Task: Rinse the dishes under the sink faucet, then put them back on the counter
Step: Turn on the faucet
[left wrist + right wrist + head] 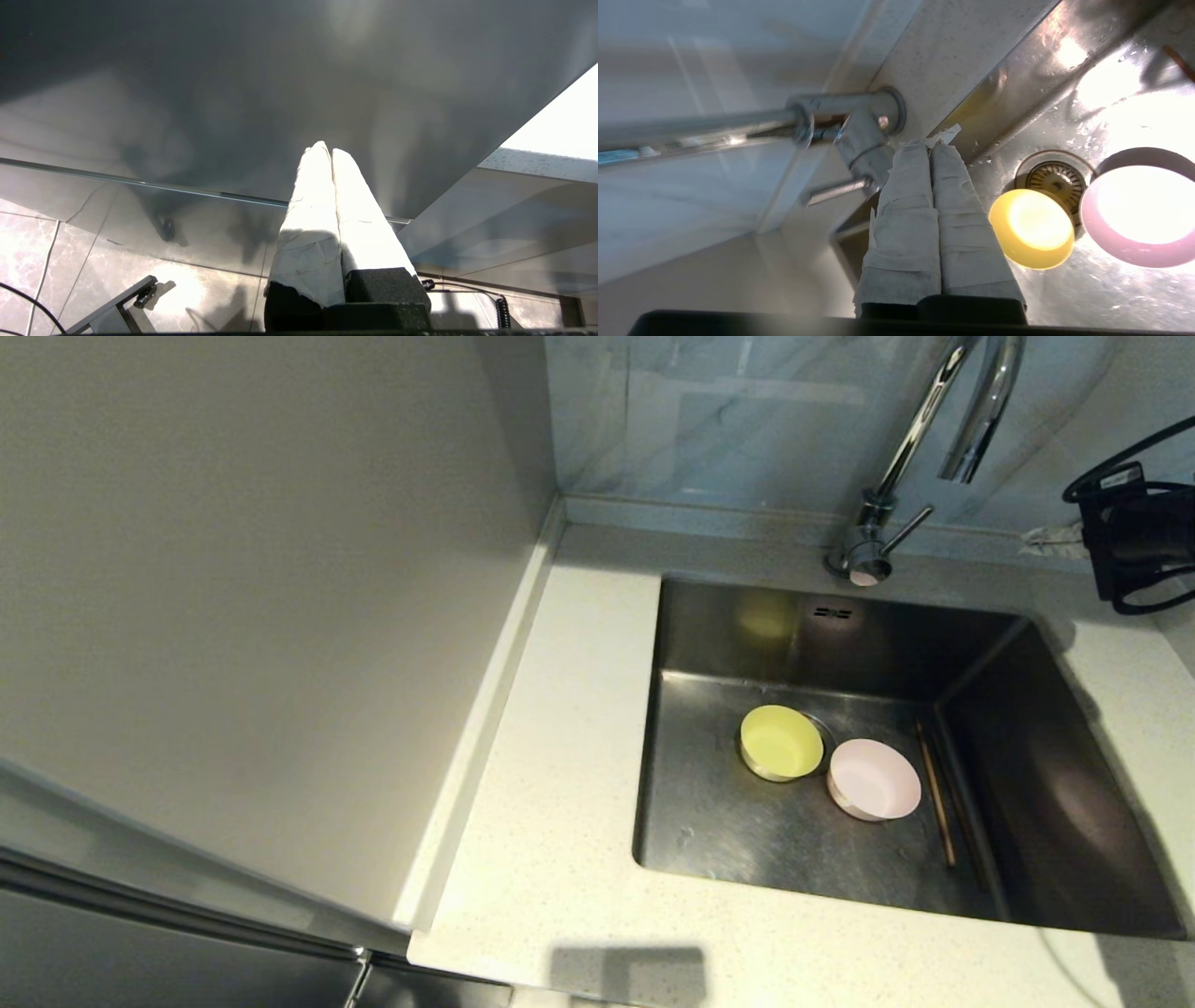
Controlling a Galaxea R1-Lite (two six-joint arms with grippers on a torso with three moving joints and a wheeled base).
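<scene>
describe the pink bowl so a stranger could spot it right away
Look into the steel sink. On its floor, the pink bowl sits between the yellow-green bowl and the chopsticks. It is the only pale pink dish.

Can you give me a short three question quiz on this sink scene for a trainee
1. True or false: both bowls sit inside the sink.
2. Which bowl lies nearer the drain? A) yellow-green bowl B) pink bowl
3. Fill in: the right gripper, its fingers together, is beside the base of the ____.

Key:
1. True.
2. A; its rim overlaps the drain.
3. faucet; the gripper is near its lever handle.
</scene>
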